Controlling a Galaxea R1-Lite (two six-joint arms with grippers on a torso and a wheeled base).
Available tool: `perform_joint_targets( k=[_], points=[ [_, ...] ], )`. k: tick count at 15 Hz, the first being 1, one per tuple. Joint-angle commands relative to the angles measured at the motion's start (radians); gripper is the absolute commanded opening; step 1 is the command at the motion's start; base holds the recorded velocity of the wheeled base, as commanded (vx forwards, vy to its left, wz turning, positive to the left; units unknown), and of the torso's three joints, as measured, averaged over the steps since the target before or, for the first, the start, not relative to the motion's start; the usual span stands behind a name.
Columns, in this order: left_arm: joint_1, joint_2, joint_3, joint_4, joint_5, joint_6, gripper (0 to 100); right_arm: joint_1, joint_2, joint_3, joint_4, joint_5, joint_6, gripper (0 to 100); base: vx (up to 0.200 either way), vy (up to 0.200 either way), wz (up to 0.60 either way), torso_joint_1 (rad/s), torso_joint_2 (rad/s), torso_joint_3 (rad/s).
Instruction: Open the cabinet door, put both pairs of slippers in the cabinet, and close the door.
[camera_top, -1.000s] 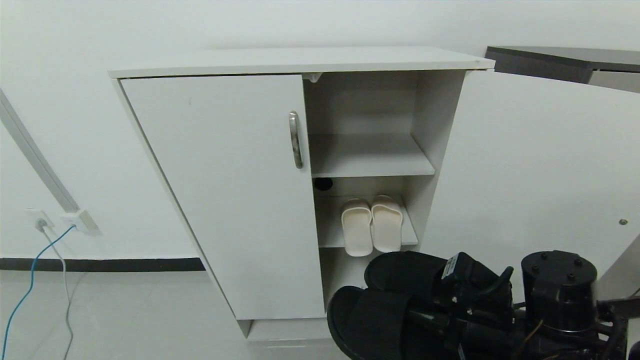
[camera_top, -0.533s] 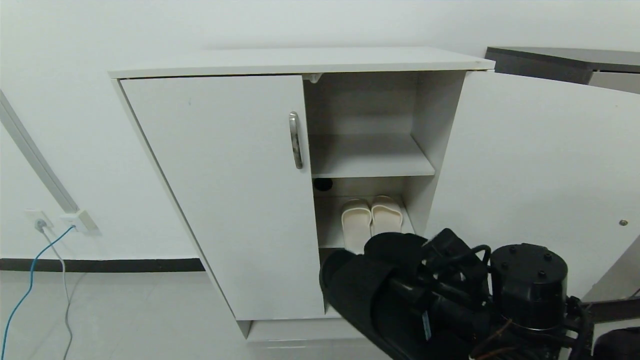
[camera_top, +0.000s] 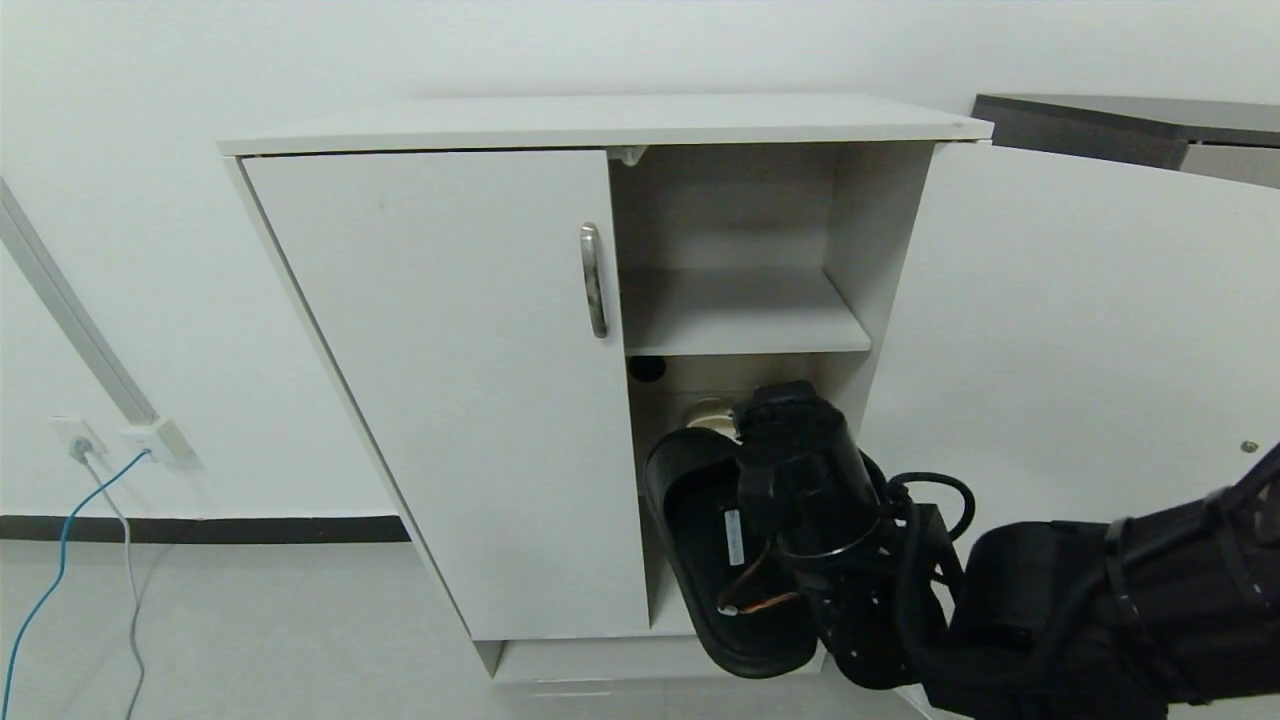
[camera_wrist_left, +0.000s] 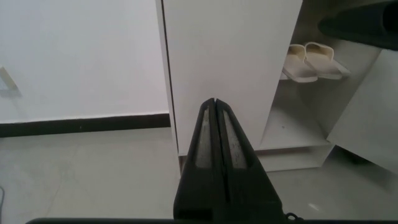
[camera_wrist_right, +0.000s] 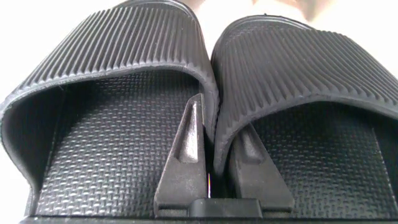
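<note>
The black slippers (camera_wrist_right: 143, 74) look matt and rubbery, straps ribbed, footbeds pebbled. The cabinet (camera_top: 450, 380) is smooth matt white board; its handle (camera_top: 593, 280) is brushed metal. The cream slippers (camera_wrist_left: 314, 59) look smooth.

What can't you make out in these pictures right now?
White slippers: head view, nearly all behind the black slippers and right arm.
Cabinet's left half: every view, behind the shut door.
Bottom shelf: head view, mostly behind the black slippers.

light: bright, even, diffuse over the cabinet (camera_top: 430, 380) | shadow: I see grey shade under its shelf (camera_top: 740, 315) | floor (camera_wrist_left: 81, 168): faint pale sheen | black slippers (camera_wrist_right: 124, 81) in my right jaws: dark, ribs catching soft highlights
</note>
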Motion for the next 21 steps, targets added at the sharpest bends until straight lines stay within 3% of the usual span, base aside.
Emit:
perform_joint_targets(
  k=[1,5,16,21],
  points=[
    [0.0,0.002,0.0,0.0,0.0,0.0,0,0.029,-0.022,-0.151,0.15,-0.07,0.053,0,0.0,0.0,0.0,0.0,0.0,0.0],
    [0.0,0.0,0.0,0.0,0.0,0.0,0,0.044,-0.029,-0.243,0.156,-0.156,-0.021,0,0.0,0.0,0.0,0.0,0.0,0.0],
    [0.0,0.002,0.0,0.001,0.0,0.002,0,-0.042,0.021,-0.289,0.149,-0.164,-0.048,0,0.0,0.0,0.0,0.0,0.0,0.0],
    [0.0,0.002,0.0,0.001,0.0,0.002,0,-0.043,0.023,-0.289,0.149,-0.165,-0.048,0,0.2,0.0,0.0,0.0,0.0,0.004]
  ],
)
